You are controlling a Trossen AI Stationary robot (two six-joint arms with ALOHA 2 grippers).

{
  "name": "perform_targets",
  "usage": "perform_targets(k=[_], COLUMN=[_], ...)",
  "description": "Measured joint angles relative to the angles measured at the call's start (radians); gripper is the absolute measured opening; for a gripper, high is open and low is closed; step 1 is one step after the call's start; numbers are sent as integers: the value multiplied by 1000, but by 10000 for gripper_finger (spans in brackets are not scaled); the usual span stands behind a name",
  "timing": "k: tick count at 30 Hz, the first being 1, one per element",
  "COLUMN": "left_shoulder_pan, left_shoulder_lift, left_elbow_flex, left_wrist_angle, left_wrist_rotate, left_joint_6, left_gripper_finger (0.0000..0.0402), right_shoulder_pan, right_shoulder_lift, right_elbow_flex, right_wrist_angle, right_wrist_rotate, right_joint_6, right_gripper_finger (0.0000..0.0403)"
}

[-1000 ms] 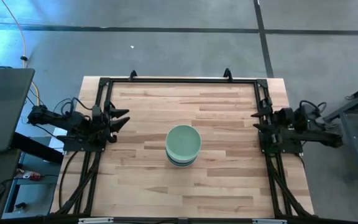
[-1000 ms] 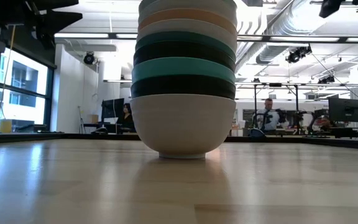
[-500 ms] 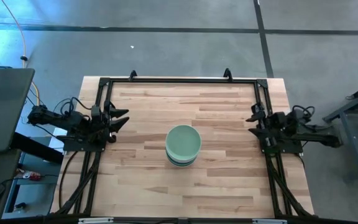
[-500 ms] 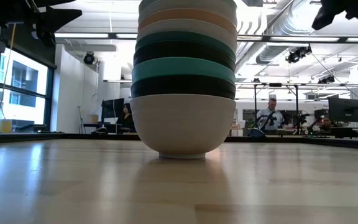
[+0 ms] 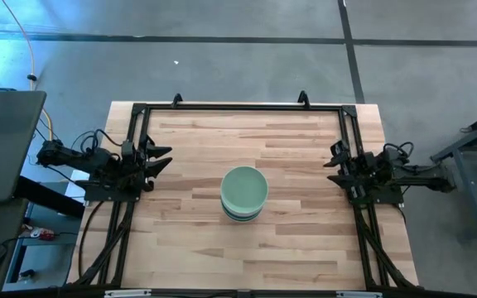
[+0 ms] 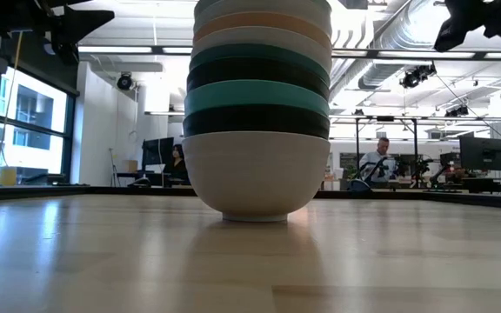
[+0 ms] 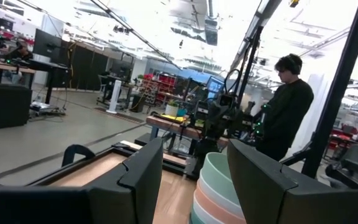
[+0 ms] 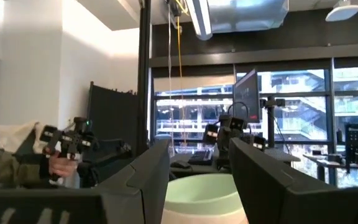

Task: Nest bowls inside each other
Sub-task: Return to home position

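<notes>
The bowls stand nested in one stack (image 5: 244, 194) at the table's middle, a mint green bowl uppermost. In the low view the stack (image 6: 257, 113) rests by the foot of its white bottom bowl on the wood; above it show black, teal, dark green, white and peach rims. My left gripper (image 5: 162, 157) hovers open at the left edge, fingers pointing at the stack (image 7: 219, 190). My right gripper (image 5: 335, 161) hovers open at the right edge, facing the stack (image 8: 201, 199). Neither touches a bowl.
A black frame (image 5: 238, 107) runs along the table's far edge and both sides. Bare wood lies all around the stack. A person in dark clothes (image 7: 288, 106) stands beyond the right side. People sit at desks (image 6: 377, 161) in the room behind.
My right gripper has moved a short way toward the table's left, closer to the stack, staying open. The left arm and the stack have kept still.
</notes>
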Motion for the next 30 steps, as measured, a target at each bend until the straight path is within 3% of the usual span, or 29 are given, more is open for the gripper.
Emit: perform_targets(k=[15, 30], left_shoulder_pan=[0, 0], left_shoulder_lift=[0, 11], left_elbow_flex=[0, 0], left_wrist_angle=[0, -1], left_wrist_rotate=[15, 15], left_joint_6=[-3, -18], left_gripper_finger=[168, 168], right_shoulder_pan=[52, 52], right_shoulder_lift=[0, 0], right_elbow_flex=[0, 0], right_wrist_angle=[-185, -346], right_wrist_rotate=[171, 246], right_joint_6=[-82, -108], right_gripper_finger=[161, 161])
